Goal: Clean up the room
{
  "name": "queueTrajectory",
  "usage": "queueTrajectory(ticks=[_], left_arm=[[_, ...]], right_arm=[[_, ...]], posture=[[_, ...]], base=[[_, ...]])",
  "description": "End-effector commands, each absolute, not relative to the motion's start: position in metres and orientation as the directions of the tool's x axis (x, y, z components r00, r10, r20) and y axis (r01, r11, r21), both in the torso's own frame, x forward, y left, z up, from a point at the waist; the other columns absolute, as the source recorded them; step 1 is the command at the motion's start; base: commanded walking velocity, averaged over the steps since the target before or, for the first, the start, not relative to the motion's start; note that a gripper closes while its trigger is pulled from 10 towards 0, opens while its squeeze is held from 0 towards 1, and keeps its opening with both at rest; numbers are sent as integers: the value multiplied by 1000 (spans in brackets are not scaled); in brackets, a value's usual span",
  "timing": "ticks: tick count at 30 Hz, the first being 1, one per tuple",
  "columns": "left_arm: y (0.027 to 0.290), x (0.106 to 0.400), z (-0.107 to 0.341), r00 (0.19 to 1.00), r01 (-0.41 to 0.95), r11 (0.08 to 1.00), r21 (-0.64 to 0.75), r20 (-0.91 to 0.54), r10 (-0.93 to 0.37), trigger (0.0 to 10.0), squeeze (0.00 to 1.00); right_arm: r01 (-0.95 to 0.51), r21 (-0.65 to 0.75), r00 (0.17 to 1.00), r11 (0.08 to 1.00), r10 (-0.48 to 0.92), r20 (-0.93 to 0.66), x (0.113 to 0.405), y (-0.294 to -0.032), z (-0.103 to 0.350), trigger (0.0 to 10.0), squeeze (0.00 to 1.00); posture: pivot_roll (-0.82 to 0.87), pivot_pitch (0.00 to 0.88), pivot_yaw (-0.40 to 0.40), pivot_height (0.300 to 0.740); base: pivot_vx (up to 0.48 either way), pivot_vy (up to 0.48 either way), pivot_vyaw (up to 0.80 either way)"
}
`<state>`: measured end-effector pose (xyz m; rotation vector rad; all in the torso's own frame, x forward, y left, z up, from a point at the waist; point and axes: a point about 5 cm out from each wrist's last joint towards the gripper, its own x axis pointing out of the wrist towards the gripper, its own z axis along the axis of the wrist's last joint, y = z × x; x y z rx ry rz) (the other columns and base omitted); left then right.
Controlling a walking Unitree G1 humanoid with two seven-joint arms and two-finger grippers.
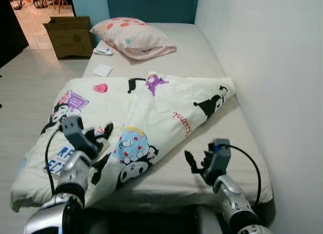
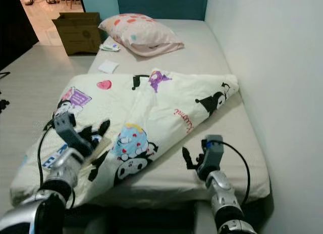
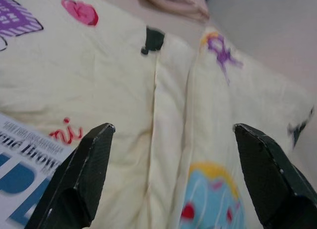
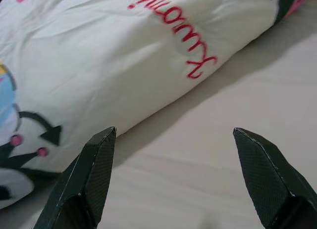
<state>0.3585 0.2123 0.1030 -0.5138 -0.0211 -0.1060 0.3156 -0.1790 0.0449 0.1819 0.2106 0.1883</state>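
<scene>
On the bed [image 1: 212,57], a cream cartoon-print quilt [image 1: 146,118] lies folded diagonally across the near half of the mattress, with a pink spotted pillow [image 1: 135,37] at the head. Over the quilt's near left part, the left pincer [image 1: 96,138] hovers with fingers spread apart and holds nothing. Just beside the quilt's folded edge, above bare mattress, the right pincer [image 1: 198,161] is likewise open and empty.

White wall [image 1: 272,67]; pale floor [image 1: 30,82]
</scene>
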Motion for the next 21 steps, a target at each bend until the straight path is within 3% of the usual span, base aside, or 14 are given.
queueTrajectory(ticks=[1,9,10,12,13,19,21], left_arm=[[220,358,103,996,92,850,-519,41,-83,10000,0],[197,359,94,986,144,821,-553,6,-169,10000,0],[194,358,90,985,128,820,-557,-22,-168,10000,24],[194,358,90,985,128,820,-557,-22,-168,10000,24],[193,357,84,986,89,829,-553,-71,-153,10000,133],[198,361,89,988,45,838,-543,-100,-118,10000,122],[200,368,100,992,50,831,-554,-73,-108,10000,59]], right_arm=[[-157,204,965,966,194,-178,314,-182,47,10000,1000],[-177,109,976,978,188,-106,309,-181,69,10000,1000],[-186,100,976,977,195,-96,305,-178,72,10000,0],[-186,100,976,977,195,-96,305,-178,72,10000,0],[-199,92,976,976,206,-71,296,-175,79,10000,0],[-213,48,975,976,216,-53,277,-173,89,10000,0],[-217,39,974,975,219,-57,269,-175,92,10000,0]], posture=[[31,154,-24,496],[-36,216,-19,472],[-65,232,-12,472],[-65,232,-12,472],[-114,275,-9,472],[-146,319,-15,472],[-170,349,-20,472]], base=[[0,0,0],[0,0,0],[0,0,0],[0,0,0],[0,0,0],[0,0,0],[0,0,0]])
